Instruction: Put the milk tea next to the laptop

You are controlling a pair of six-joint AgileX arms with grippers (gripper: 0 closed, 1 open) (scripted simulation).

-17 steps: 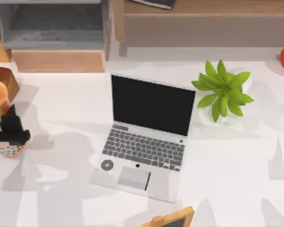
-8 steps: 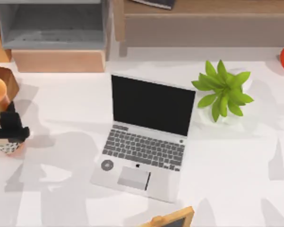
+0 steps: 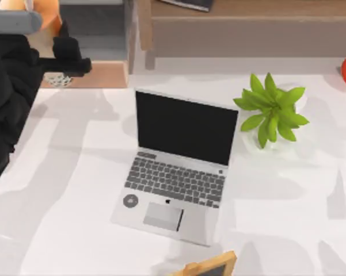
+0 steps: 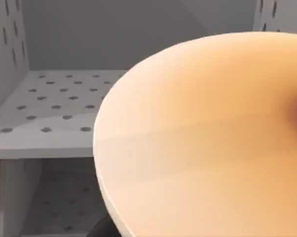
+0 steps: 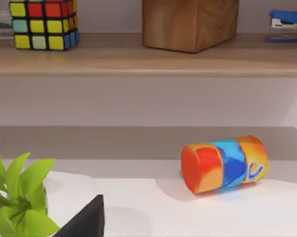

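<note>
The milk tea [image 3: 45, 38], a tan-orange cup with a dark speckled base, hangs high over the table's back left corner, in front of the grey cubby. My left gripper [image 3: 66, 60] is shut on it, black fingers across the cup's lower part. The cup's pale orange side [image 4: 202, 138] bulges close in the left wrist view. The silver-grey laptop [image 3: 175, 181] lies open at the table's middle, black screen facing forward, well to the right of the cup. The dark corner [image 5: 84, 219] beside the plant is my right gripper's finger.
A green plant in a white pot [image 3: 272, 112] stands right of the laptop. An orange and blue cylinder [image 5: 223, 164] lies at the back right. The grey perforated cubby [image 4: 59, 103] and a wooden shelf [image 5: 138, 54] with a colour cube, wooden block and stapler line the back. A small wooden frame [image 3: 210, 267] is at the front edge.
My left arm has risen from the table's left edge with the milk tea and now shows large at the view's upper left. The laptop and plant have not moved.
</note>
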